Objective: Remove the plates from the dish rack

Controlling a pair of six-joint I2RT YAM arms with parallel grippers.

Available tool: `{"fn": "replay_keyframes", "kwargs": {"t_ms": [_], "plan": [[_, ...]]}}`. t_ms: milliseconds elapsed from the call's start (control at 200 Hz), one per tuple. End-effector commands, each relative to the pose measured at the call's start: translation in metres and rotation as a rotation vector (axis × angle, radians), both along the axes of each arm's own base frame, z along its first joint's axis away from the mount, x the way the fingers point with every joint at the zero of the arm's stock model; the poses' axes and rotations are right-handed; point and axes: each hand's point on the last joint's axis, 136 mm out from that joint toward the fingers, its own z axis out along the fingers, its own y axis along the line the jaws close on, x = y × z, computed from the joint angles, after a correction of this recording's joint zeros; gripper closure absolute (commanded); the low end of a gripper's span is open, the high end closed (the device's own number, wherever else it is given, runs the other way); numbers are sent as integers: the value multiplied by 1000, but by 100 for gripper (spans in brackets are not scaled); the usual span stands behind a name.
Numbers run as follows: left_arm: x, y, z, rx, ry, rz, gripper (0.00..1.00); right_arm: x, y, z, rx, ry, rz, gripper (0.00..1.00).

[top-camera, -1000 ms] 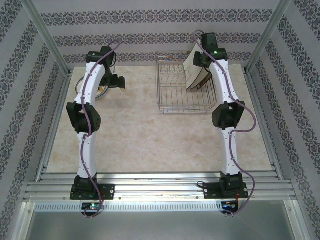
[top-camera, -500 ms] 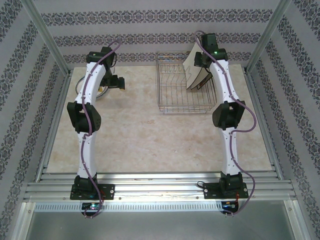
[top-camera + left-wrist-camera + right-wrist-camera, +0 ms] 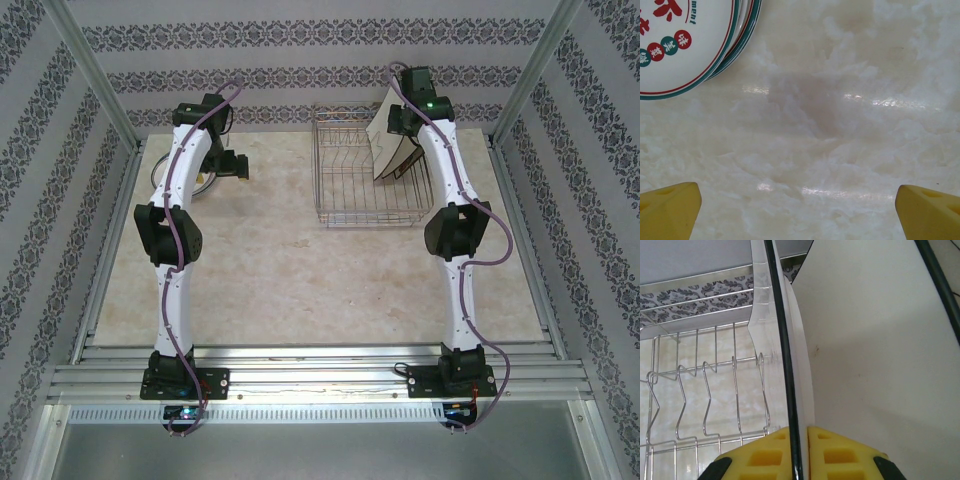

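Note:
The silver wire dish rack [image 3: 365, 185] stands at the back of the table. Square cream plates with dark rims [image 3: 388, 145] lean upright at its right end. My right gripper [image 3: 397, 122] reaches in from above. In the right wrist view its yellow fingers [image 3: 765, 457] are shut on the dark rim of the nearer square plate [image 3: 799, 375]. A second square plate [image 3: 880, 350] stands just behind it. At the back left my left gripper [image 3: 238, 165] hangs open low over the table, yellow fingertips [image 3: 670, 210] wide apart. A stack of round plates [image 3: 680, 45] lies beside it.
Empty upright wire dividers [image 3: 705, 395] run along the rack to the left of the held plate. The round plate stack [image 3: 203, 182] lies near the left wall. Patterned walls and metal posts close in the marble table [image 3: 300, 270].
My right gripper has closed onto the square plate's rim. Neither arm has visibly moved in the top view.

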Motion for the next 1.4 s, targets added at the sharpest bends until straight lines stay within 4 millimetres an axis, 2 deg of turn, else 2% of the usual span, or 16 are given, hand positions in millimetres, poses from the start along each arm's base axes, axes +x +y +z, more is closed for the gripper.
{"fn": "replay_keyframes", "kwargs": {"t_ms": [0,350,994,1234,1394], "plan": [[-11,2,1,23,40,-13,0,-11,-4,59,-17,-110,-26,100],[-13,3,-1,28,44,-10,0,-22,-21,90,-52,-163,-90,100],[-25,4,4,34,32,-6,0,-43,-31,150,-80,-288,-131,100],[-30,4,3,32,34,-3,0,-60,-33,183,-84,-344,-118,100],[-32,3,3,26,26,2,0,-75,-28,202,-31,-370,-91,100]]}}
